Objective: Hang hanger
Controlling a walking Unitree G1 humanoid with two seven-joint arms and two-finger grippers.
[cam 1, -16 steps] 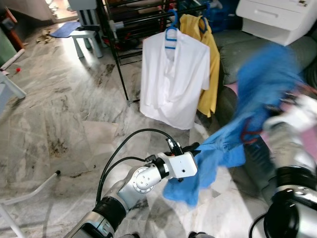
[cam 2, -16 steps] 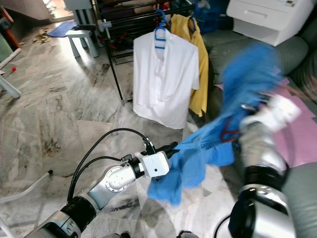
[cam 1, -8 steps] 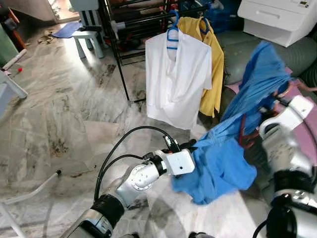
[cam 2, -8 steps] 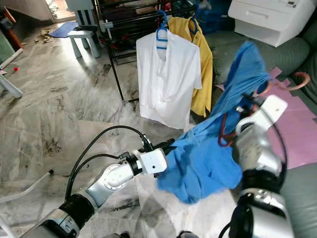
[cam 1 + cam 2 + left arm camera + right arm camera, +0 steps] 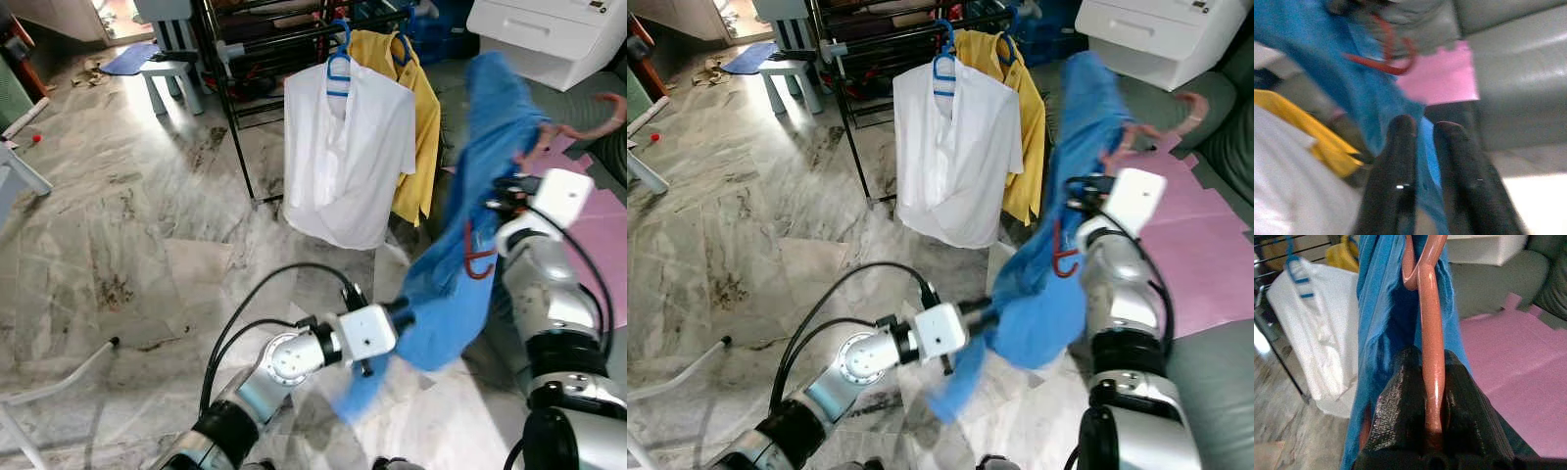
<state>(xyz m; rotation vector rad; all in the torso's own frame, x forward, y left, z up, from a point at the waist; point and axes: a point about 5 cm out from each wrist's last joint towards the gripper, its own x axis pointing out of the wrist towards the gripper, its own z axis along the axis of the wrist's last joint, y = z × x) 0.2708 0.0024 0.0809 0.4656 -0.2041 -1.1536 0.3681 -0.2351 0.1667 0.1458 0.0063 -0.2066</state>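
Blue cloth shirt [image 5: 460, 264] on a salmon plastic hanger [image 5: 1430, 357].
Right tool [image 5: 1427, 382] clamps the hanger; left tool [image 5: 1422, 132], at 7 o'clock, is open beside the shirt.

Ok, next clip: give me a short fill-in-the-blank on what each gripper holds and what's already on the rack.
1. The right gripper is shut on a hanger whose colour is ____.
2. The left gripper is open beside the ____ shirt.
3. On the black rack, beside the yellow shirt, hangs a ____ shirt on a blue hanger.

Missing words: red; blue; white
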